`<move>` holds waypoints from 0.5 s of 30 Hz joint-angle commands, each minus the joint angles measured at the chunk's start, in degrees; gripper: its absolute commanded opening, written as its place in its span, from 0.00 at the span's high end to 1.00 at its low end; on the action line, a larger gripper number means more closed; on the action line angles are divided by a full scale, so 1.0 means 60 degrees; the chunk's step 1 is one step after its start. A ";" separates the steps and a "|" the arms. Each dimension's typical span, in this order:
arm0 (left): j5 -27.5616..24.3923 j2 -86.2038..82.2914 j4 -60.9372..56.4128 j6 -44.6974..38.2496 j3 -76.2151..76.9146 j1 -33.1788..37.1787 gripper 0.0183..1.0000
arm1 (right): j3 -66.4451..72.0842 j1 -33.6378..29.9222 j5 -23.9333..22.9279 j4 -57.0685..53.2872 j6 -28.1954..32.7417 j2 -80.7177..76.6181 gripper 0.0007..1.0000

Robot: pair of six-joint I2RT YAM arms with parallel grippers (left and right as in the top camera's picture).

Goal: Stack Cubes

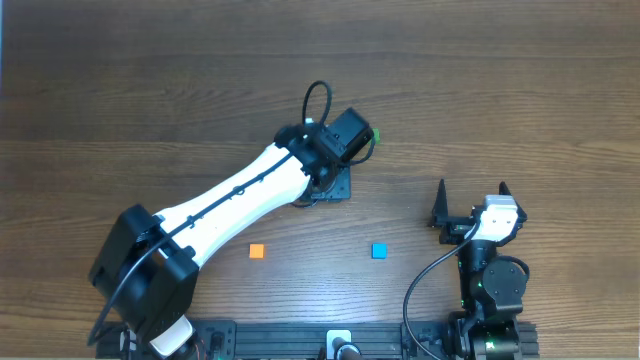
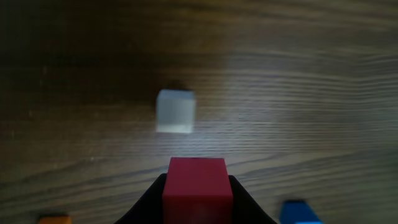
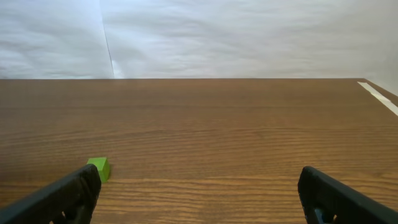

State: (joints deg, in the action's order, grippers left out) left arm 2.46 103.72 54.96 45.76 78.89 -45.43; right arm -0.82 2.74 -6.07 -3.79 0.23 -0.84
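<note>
My left gripper is shut on a red cube and holds it above the table. Just beyond it on the wood lies a pale, blurred cube. From above, the left gripper is at mid-table, and a green cube peeks out at its right side. The green cube also sits ahead and to the left of my right gripper, which is open and holds nothing. The right gripper stays near its base. An orange cube and a blue cube lie apart at the front.
The wooden table has wide bare stretches at the back and on both sides. A pale backdrop stands behind the far edge. The left arm's white link crosses the table diagonally.
</note>
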 commanded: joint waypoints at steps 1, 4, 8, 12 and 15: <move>0.0361 0.0146 -0.0175 0.0528 -0.0605 0.0044 0.98 | 0.0087 -0.0062 0.0073 0.0029 0.0011 0.0087 0.01; 0.0499 0.0277 -0.0393 0.0525 -0.0634 0.0047 0.98 | 0.0091 -0.0062 0.0073 0.0029 0.0007 0.0087 0.01; 0.0543 0.0437 -0.0674 0.0521 -0.0634 0.0055 0.98 | 0.0091 -0.0062 0.0073 0.0029 0.0007 0.0087 0.01; 0.0601 0.0736 -0.1042 0.0525 -0.0634 0.0153 0.98 | 0.0087 -0.0062 0.0073 0.0029 0.0007 0.0087 0.01; 0.0601 0.0845 -0.1096 0.0521 -0.0634 0.0251 0.98 | 0.0091 -0.0062 0.0073 0.0029 0.0007 0.0087 0.01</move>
State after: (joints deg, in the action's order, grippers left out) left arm 4.97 107.42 48.60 47.90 75.57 -44.95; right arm -0.82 2.74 -6.07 -3.79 0.19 -0.84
